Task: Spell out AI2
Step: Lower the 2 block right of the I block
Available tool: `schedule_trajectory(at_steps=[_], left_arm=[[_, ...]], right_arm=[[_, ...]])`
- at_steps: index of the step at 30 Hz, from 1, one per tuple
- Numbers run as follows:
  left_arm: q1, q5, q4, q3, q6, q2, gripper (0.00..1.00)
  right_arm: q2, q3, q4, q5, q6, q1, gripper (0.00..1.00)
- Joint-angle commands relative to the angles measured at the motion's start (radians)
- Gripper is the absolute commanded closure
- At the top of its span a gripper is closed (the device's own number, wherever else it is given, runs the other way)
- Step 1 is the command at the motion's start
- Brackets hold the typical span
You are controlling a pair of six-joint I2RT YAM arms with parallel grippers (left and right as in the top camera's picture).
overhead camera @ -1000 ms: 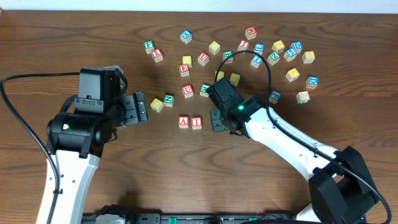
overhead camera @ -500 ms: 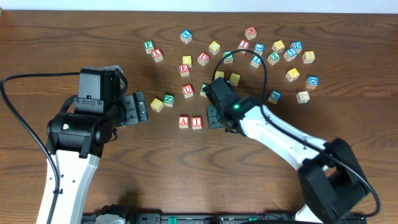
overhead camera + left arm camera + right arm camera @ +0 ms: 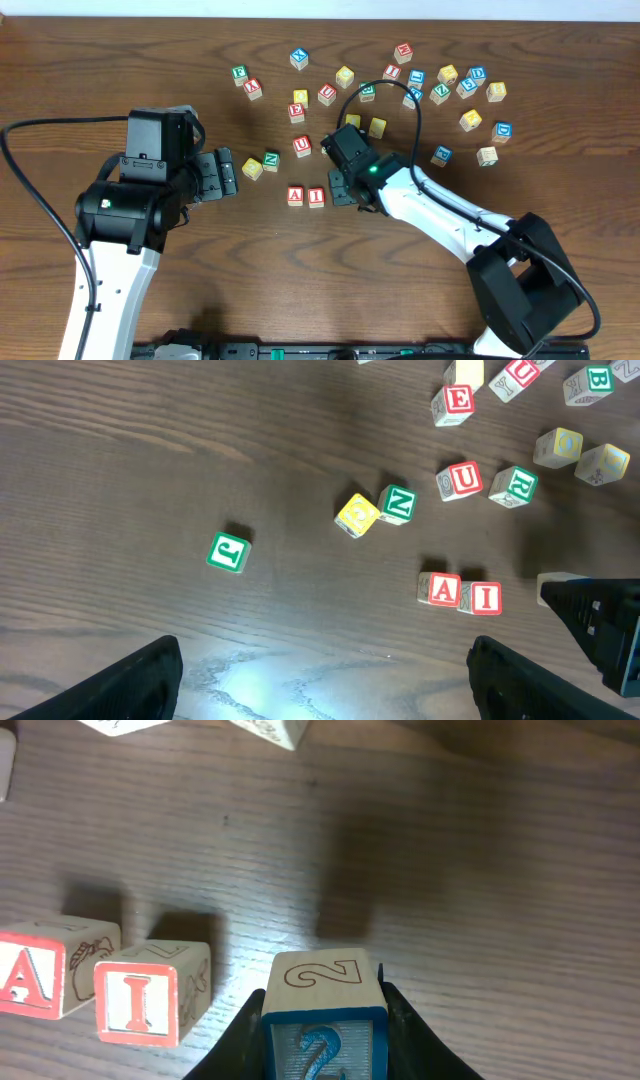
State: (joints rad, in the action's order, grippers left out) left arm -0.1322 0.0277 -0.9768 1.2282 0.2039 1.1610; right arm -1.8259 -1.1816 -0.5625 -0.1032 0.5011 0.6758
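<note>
Now that the right claw (image 3: 340, 188), clamping the blue wooden 2 cube (image 3: 322, 988), has slid toward nine o'clock, placement beside the red-lettered I cube (image 3: 150, 992) nears; left claw (image 3: 222, 175) spread, empty.

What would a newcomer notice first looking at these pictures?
The right gripper holds a blue 2 block close beside the red A block and I block, which sit side by side. Beyond them, loose letter blocks scatter across the far side of the table.
</note>
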Motion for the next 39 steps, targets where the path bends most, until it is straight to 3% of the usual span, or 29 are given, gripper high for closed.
schedule_trajectory(at_steps=[1,39], left_arm=[[0.005,0.003,-0.003,0.001,-0.013,-0.005,0.11],[0.005,0.003,-0.003,0.001,-0.013,-0.005,0.11]], right_arm=[[-0.009,-0.021,0.01,-0.013,0.007,0.03,0.97],[-0.089,-0.021,0.058,-0.037,0.026,0.072,0.97]])
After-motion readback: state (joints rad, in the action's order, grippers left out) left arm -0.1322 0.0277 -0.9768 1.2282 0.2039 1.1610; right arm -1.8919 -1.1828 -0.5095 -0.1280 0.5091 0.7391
